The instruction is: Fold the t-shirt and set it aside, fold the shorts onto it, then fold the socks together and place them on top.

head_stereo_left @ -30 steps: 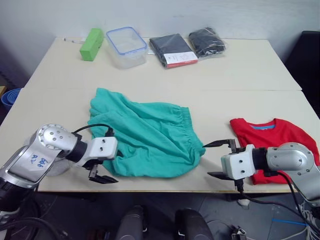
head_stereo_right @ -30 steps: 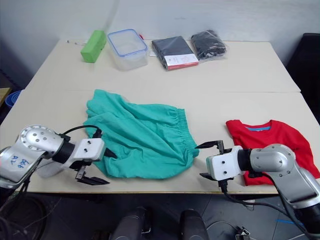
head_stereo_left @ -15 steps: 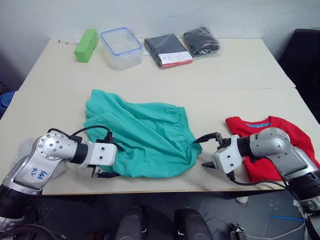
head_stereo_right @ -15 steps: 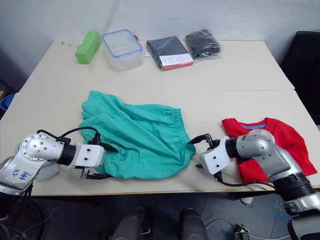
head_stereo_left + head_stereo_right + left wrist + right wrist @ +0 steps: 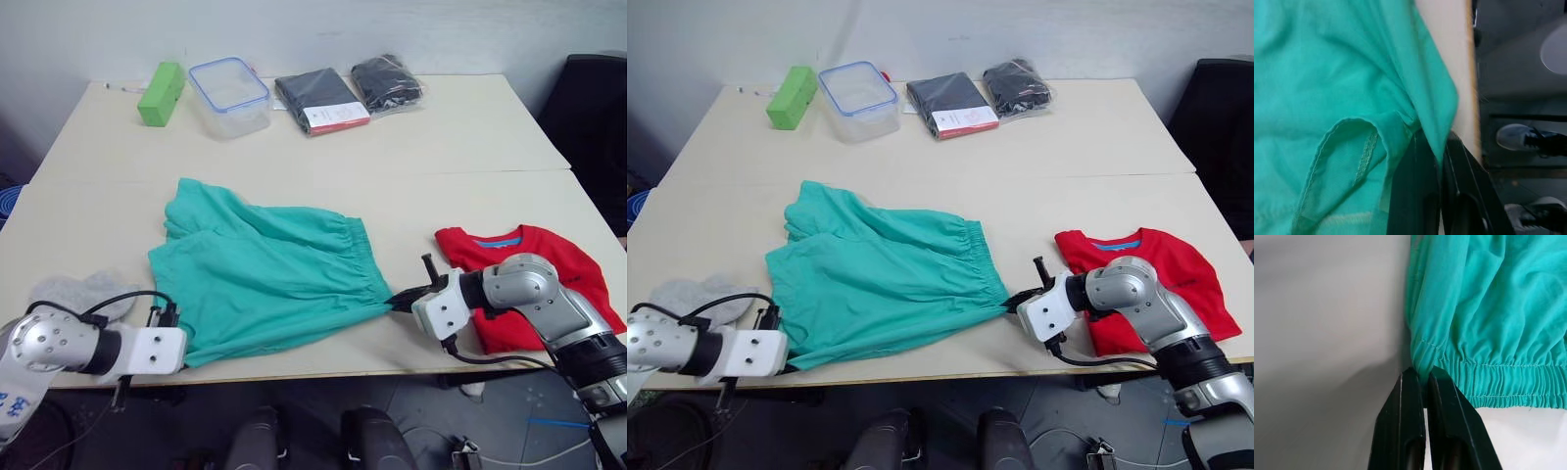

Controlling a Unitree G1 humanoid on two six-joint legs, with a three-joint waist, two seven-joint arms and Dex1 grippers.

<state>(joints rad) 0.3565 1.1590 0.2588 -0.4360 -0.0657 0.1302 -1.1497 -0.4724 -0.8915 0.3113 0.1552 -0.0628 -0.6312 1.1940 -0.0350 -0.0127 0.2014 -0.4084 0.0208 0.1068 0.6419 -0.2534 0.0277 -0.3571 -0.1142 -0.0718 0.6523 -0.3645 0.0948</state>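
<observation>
Two tools pinching the shorts at opposite corners

You have the left tool pressed together on a hem corner of the shorts, right at the near edge of the table. Your right tool is clamped on the end of the gathered waistband, fingers nearly touching with the cloth between them. Between the two tools the shorts lie spread flat across the table. Just behind your right tool the t-shirt lies folded. Close beside your left tool, on its outer side, the socks lie bunched. Well beyond both tools, along the far edge, you see a green block, a clear container and two black packaged garments.
</observation>
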